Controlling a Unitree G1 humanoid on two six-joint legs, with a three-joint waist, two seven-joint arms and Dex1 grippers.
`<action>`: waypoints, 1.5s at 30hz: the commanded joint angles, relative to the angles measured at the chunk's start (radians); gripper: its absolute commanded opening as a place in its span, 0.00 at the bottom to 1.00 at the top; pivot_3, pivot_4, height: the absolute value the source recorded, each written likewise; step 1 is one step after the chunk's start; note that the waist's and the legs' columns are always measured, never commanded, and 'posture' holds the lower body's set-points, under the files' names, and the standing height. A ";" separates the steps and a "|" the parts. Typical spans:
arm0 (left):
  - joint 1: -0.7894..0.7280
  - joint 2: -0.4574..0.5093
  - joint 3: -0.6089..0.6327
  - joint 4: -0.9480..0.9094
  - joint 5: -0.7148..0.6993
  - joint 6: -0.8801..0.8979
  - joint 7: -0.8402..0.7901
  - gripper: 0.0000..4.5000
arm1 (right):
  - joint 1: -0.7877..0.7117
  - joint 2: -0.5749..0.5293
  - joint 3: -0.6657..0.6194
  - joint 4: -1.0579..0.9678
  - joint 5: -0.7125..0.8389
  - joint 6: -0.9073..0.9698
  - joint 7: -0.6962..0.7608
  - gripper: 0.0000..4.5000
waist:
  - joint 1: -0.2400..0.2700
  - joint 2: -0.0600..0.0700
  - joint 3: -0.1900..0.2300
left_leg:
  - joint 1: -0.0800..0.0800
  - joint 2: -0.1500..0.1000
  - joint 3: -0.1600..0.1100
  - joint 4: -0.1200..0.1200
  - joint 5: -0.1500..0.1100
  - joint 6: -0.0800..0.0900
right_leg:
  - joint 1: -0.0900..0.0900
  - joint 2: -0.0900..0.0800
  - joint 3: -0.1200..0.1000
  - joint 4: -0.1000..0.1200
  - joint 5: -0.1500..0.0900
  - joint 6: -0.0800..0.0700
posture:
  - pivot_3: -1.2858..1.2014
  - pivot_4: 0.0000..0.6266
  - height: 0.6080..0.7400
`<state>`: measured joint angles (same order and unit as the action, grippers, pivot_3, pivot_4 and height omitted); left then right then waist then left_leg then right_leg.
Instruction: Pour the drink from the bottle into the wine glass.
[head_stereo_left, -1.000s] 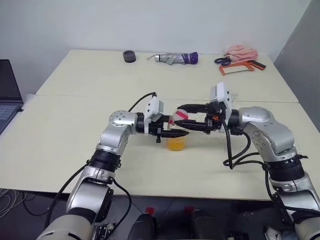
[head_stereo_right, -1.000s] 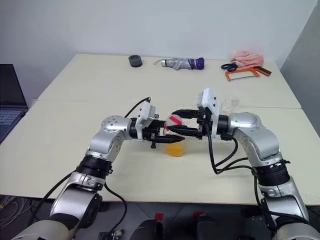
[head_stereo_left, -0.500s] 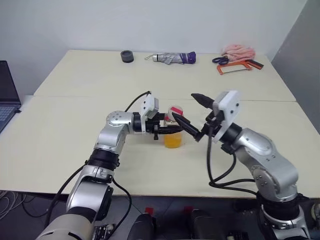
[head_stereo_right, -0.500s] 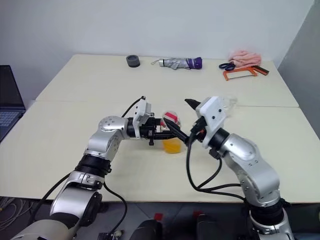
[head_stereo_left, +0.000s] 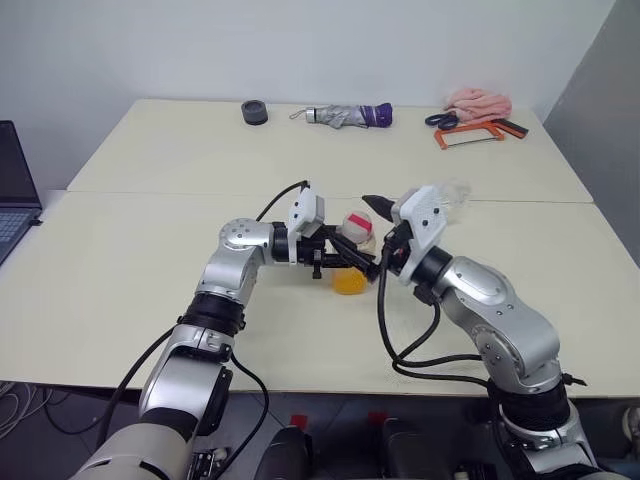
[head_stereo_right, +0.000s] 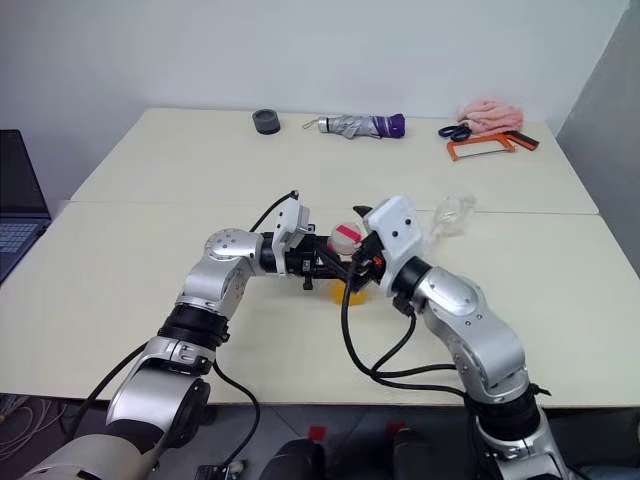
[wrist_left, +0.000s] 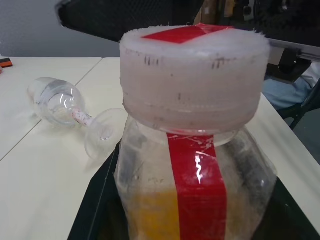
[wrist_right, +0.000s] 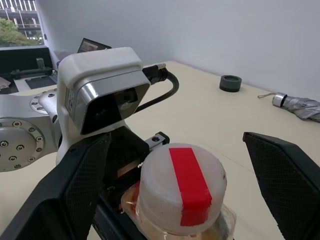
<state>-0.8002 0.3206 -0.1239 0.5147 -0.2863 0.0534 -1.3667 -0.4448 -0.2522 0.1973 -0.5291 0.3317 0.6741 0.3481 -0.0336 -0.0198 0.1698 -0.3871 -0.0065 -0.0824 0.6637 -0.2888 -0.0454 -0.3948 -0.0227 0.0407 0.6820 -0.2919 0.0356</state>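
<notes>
A pale cream surface (head_stereo_left: 150, 290) fills the scene. At its far left edge sits part of an open laptop (head_stereo_left: 12, 195). Along the back edge, going rightward, lie a small dark round object (head_stereo_left: 254, 112), a folded grey and purple umbrella (head_stereo_left: 345, 116), then scissors (head_stereo_left: 440, 120), an orange-framed hand saw (head_stereo_left: 470, 134) and a crumpled pink cloth (head_stereo_left: 480, 102).

Near the middle, the left pincer (head_stereo_left: 345, 260) reaches in from the left, pointing sideways toward the right. Its black fingers are clamped tightly around the bottle (wrist_left: 192, 170), which is held upright above the surface. The bottle is clear plastic with a red vertical strip, and its white cap (wrist_right: 181, 186) with a red stripe is on. The drink (head_stereo_left: 348, 283), an orange-yellow liquid, fills the lower part of the bottle.

Just to the right, the right pincer (wrist_right: 180, 175) comes in from the right side with its two black fingers (wrist_right: 285, 175) spread wide, one on either side of the cap and clear of it, gripping nothing.

Farther right and a little behind the bottle, the wine glass (wrist_left: 70, 107) lies on its side on the surface, well apart from both pincers.
</notes>
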 joint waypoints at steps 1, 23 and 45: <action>-0.026 -0.001 0.005 -0.022 -0.004 -0.024 -0.005 0.40 | -0.015 0.007 -0.014 -0.007 -0.002 -0.015 0.001 0.96 | 0.000 0.000 0.000 | 0.000 0.000 0.000 0.000 0.000 0.000 | 0.000 0.000 0.000 0.000 0.000 0.000 | 0.52 0.24 1.00; -0.014 0.002 -0.004 -0.086 -0.025 0.024 -0.026 0.40 | -0.357 -0.239 -0.018 0.628 0.047 -0.327 0.752 0.42 | -0.016 0.000 0.000 | 0.001 0.000 0.000 -0.001 0.000 0.000 | 0.000 0.001 -0.001 0.000 0.000 0.000 | 0.52 0.24 1.00; -0.027 -0.048 0.015 -0.018 0.005 -0.034 0.090 0.40 | 0.052 0.012 -0.021 -0.182 -0.055 0.070 -0.188 0.95 | -0.003 0.001 0.000 | -0.011 -0.001 0.001 0.010 0.001 0.000 | -0.012 -0.001 0.001 0.012 0.000 0.000 | 0.52 0.24 1.00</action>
<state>-0.7930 0.2786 -0.1186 0.5115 -0.2727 0.0474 -1.2772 -0.3706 -0.2497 0.1664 -0.6898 0.3108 0.7598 0.1933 -0.0367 -0.0193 0.1698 -0.3983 -0.0077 -0.0819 0.6746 -0.2881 -0.0450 -0.4065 -0.0233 0.0413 0.6946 -0.2919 0.0356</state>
